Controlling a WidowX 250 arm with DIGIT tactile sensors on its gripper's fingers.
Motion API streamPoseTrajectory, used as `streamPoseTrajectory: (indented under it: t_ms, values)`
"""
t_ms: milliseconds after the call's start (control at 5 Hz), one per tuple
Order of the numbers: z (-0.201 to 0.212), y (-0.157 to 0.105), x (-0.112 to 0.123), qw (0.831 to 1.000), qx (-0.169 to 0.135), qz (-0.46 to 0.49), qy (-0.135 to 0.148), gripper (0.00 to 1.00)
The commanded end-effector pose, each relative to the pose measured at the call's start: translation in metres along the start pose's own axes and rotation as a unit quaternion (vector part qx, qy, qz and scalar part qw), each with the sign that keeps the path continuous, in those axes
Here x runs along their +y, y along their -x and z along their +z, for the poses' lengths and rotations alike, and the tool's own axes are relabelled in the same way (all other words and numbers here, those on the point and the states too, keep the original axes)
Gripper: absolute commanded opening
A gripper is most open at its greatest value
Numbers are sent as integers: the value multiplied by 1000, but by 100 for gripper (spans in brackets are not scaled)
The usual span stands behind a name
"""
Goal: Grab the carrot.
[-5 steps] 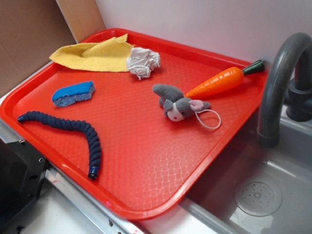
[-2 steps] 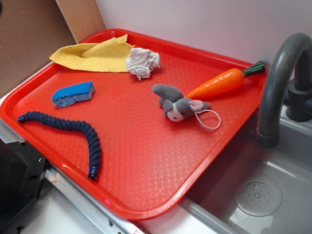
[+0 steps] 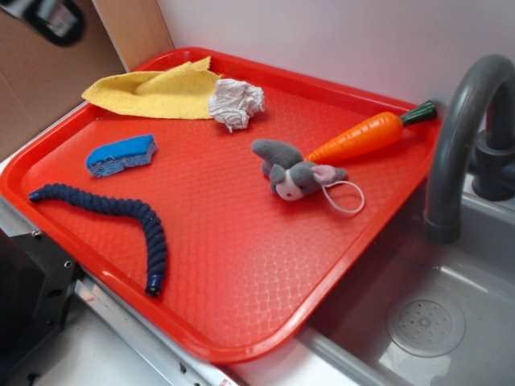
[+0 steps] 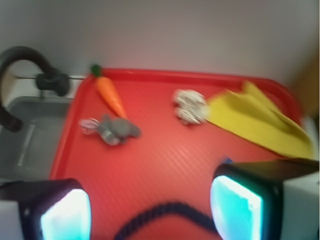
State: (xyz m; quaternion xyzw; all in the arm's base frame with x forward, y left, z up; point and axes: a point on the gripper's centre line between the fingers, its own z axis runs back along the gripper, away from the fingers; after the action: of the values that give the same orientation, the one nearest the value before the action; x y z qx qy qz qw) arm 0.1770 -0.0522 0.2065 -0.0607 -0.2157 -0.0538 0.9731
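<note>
Wrist view: my gripper [image 4: 150, 207] hangs above the near part of the red tray [image 4: 165, 165], its two fingers [image 4: 237, 202] spread wide apart with nothing between them, their pads glowing pale cyan. I see the carrot [image 4: 110, 95] well ahead of the gripper and to its left, lying on the tray close to the far left corner, green stem pointing away and tapered tip pointing back toward me. Just nearer than the carrot's tip lies the grey plush bunny [image 4: 115, 130]; the blur does not let me tell whether the two touch. Ahead of the gripper, a little to its right, is a crumpled white wad [image 4: 190, 106], with a yellow cloth [image 4: 260, 125] beyond it to the right. A dark blue rope [image 4: 160, 215] curves directly below the gripper, between the fingers. A grey sink [image 4: 25, 145] with a dark faucet [image 4: 15, 65] borders the tray on the left.

Exterior view: only a blurred dark part of the arm [image 3: 48, 16] shows at the upper left edge. I also see here the carrot [image 3: 358, 135], the bunny [image 3: 294, 170] and a blue sponge [image 3: 121, 154].
</note>
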Motion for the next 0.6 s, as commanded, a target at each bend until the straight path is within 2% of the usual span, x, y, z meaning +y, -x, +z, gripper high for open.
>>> streamPoseTrajectory:
  t_ms: [0, 200, 400]
  values:
    - [-48, -53, -18, 998, -33, -48, 39, 100]
    - [-81, -70, -28, 996, -22, -77, 47, 100]
    - [-108, -84, -29, 995, -6, -88, 38, 100]
